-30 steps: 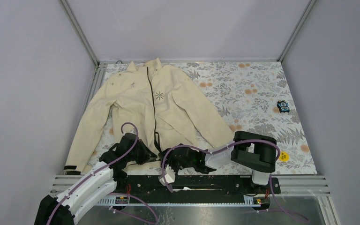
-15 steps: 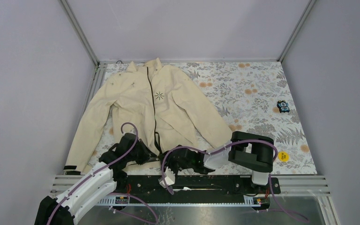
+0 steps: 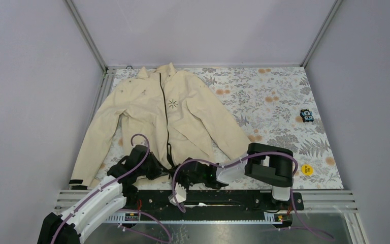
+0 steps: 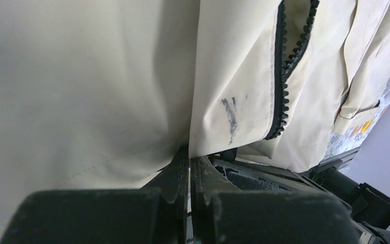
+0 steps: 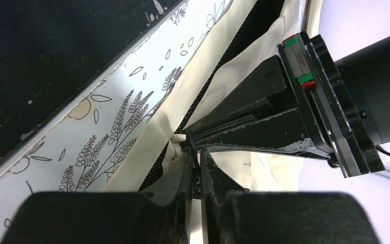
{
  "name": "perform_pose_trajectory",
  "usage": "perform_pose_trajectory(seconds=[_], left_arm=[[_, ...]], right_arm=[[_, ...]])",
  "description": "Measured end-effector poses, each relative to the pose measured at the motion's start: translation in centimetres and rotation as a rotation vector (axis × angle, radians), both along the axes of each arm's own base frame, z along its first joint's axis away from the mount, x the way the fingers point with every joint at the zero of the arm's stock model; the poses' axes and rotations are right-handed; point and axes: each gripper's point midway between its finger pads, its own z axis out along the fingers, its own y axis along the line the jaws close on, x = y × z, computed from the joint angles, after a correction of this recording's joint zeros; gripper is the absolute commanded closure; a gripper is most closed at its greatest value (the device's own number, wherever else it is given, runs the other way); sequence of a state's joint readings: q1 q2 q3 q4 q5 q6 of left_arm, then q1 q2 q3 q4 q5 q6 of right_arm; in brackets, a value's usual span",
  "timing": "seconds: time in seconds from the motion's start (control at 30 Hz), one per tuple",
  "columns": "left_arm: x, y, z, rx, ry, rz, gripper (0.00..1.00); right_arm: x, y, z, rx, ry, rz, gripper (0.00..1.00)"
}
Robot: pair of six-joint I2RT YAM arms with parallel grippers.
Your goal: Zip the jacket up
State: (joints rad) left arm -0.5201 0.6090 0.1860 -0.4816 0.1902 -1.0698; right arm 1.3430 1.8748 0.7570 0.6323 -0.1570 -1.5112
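The cream jacket (image 3: 157,114) lies flat on the floral mat, collar far and hem near, with its dark zipper (image 3: 165,114) running down the middle. In the left wrist view the lowest stretch of zipper (image 4: 284,76) gapes open. My left gripper (image 3: 158,166) is shut on the hem fabric (image 4: 132,101) just left of the zipper. My right gripper (image 3: 182,175) sits close beside it at the zipper's bottom end. Its jaws are closed on a thin dark strip at the jacket's bottom edge (image 5: 183,140). The left gripper's body (image 5: 284,122) fills the right wrist view behind.
A small dark object (image 3: 306,116) lies at the mat's right edge and a yellow round disc (image 3: 307,170) at the near right. The floral mat (image 3: 274,101) ends at metal rails (image 3: 325,195) along the near side. Grey walls enclose the table.
My right arm has slid a little to the left, bringing its gripper closer to the left gripper at the hem. The left arm and jacket have hardly moved.
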Motion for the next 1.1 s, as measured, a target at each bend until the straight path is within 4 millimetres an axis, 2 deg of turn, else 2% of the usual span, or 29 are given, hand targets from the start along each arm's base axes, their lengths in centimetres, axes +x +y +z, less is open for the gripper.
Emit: perform_pose_trajectory(seconds=[0.27, 0.43, 0.67, 0.87, 1.1], left_arm=[[0.0, 0.0, 0.0, 0.0, 0.0, 0.001, 1.0], [-0.1, 0.1, 0.1, -0.002, -0.001, 0.002, 1.0], [-0.2, 0.0, 0.2, -0.01, 0.005, 0.011, 1.0], [-0.2, -0.1, 0.3, -0.022, 0.012, 0.019, 1.0], [-0.2, -0.1, 0.2, -0.022, 0.023, 0.026, 1.0]], right_arm=[[0.0, -0.1, 0.1, 0.02, 0.025, -0.028, 1.0], [0.0, 0.0, 0.2, 0.059, 0.137, -0.1, 1.0], [1.0, 0.2, 1.1, 0.158, 0.404, -0.188, 1.0], [1.4, -0.5, 1.8, 0.262, 0.597, -0.232, 1.0], [3.5, -0.3, 3.1, 0.419, 0.894, -0.378, 1.0]])
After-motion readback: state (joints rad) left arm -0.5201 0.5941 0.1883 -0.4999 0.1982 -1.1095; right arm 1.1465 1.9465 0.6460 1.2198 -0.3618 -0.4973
